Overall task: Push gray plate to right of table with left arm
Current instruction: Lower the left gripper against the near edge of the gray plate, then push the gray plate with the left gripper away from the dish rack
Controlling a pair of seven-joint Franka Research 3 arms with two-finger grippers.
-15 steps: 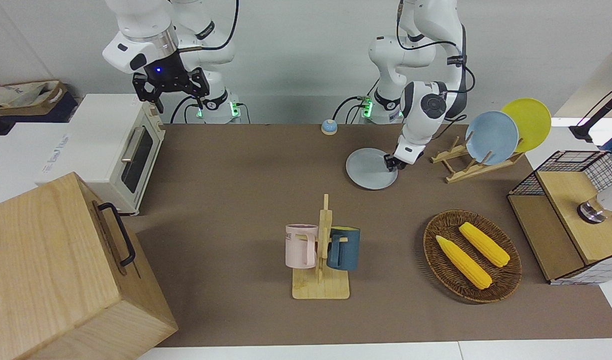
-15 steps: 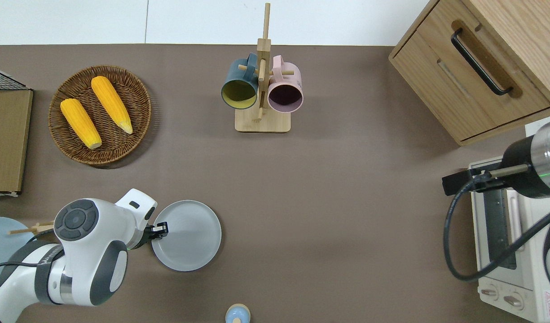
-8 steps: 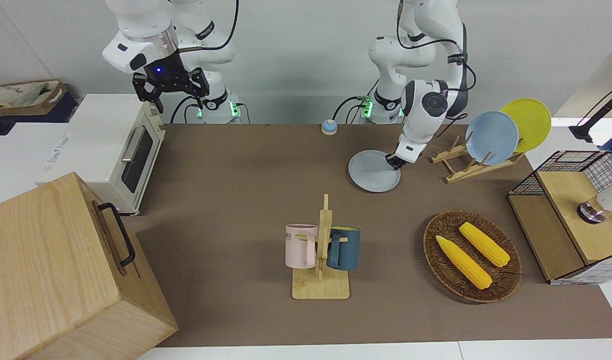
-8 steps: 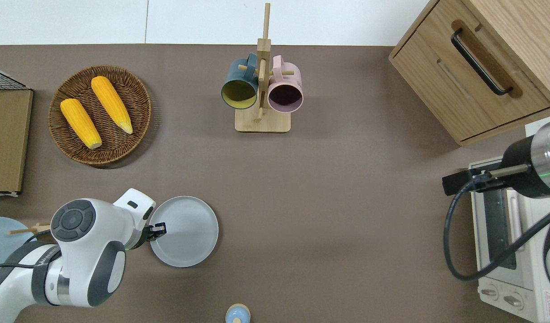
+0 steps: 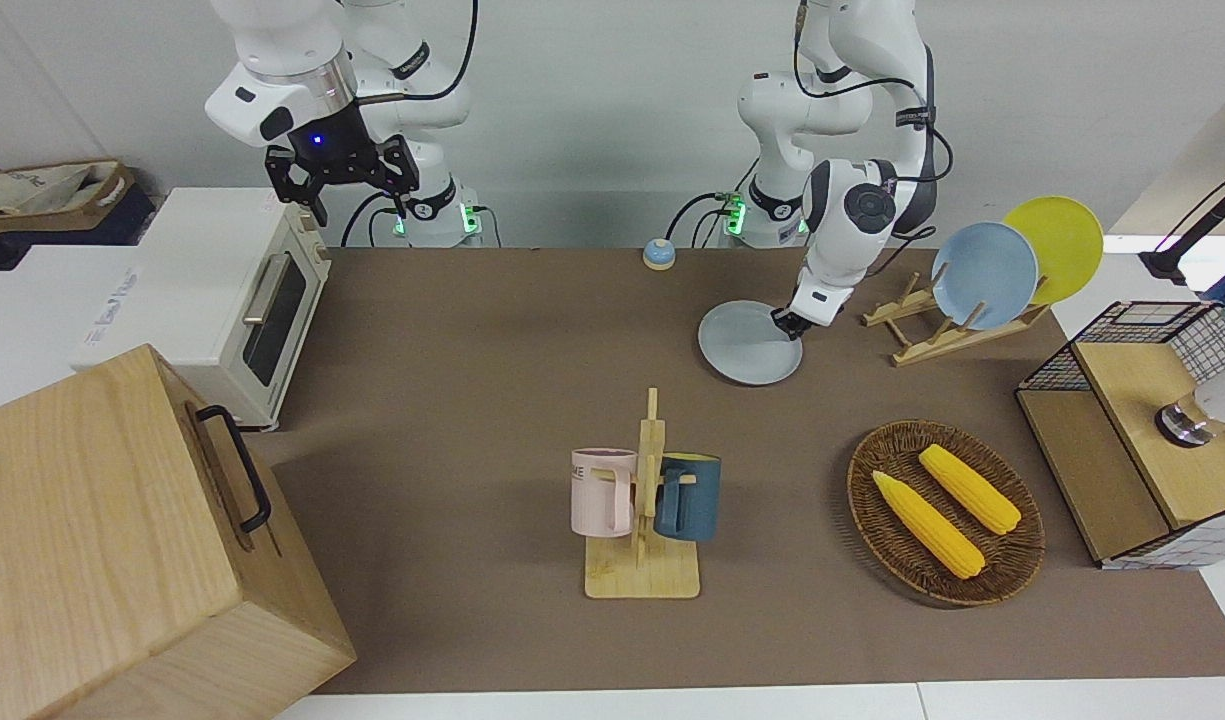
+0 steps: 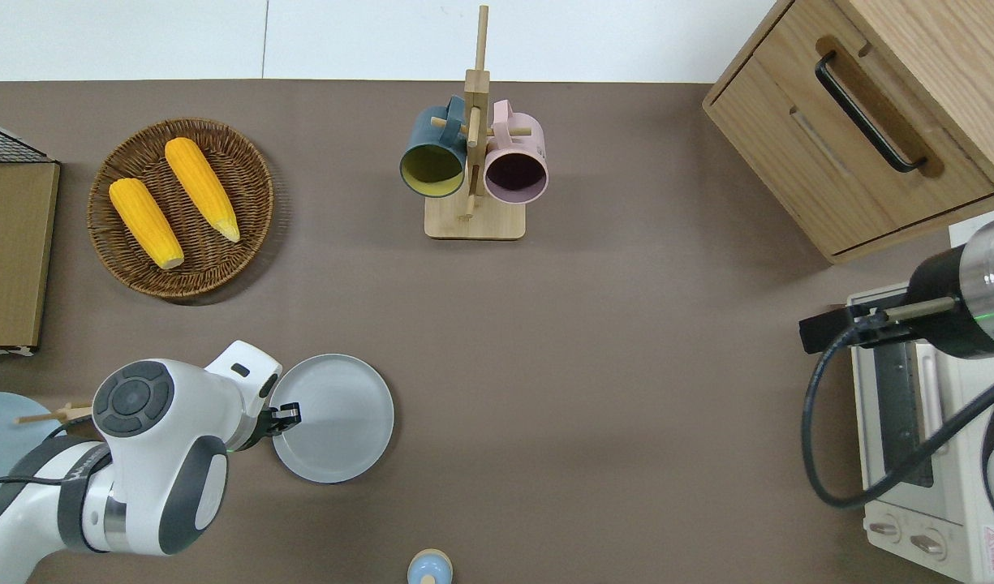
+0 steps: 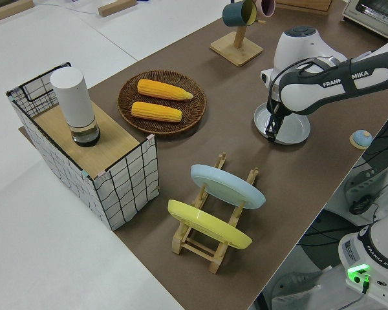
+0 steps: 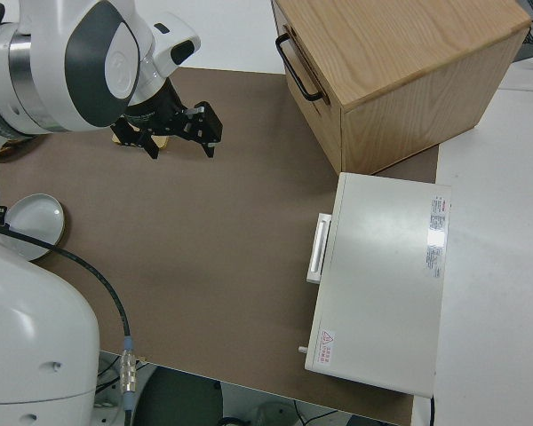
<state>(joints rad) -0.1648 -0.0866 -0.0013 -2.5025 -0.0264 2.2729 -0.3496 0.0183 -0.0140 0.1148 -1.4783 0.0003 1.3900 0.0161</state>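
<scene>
Your left arm's tool (image 6: 286,416) is down at the gray plate (image 6: 338,422), at the plate's rim on the side toward the left arm's end of the tabletop (image 6: 610,341). Its fingers look drawn close together w/ the tips at the rim, but you can't tell whether they're clenched or grasping the rim, so treat the tool state as unknown.

The plate lies flat on the tabletop, in the half toward the left arm's end, close to the edge nearest the robots. A small blue bell (image 6: 429,568) sits nearer to the robots than the plate, toward the right arm's end. The wooden dish rack (image 5: 934,325) w/ a sky-blue plate (image 5: 984,275) and a yellow plate (image 5: 1057,245) stands beside the plate, toward the left arm's end. The wicker basket (image 6: 257,174) w/ two corn cobs (image 6: 200,199) is farther from the robots than the plate. The mug tree (image 6: 474,146) w/ a dark blue mug (image 6: 432,162) and a pink mug (image 6: 514,166) is farther still, near mid-tabletop.

Right arm is parked; its tool (image 5: 344,178) has its fingers spread, released. The toaster oven (image 5: 237,300) and the wooden drawer cabinet (image 5: 122,540) are at the right arm's end.
</scene>
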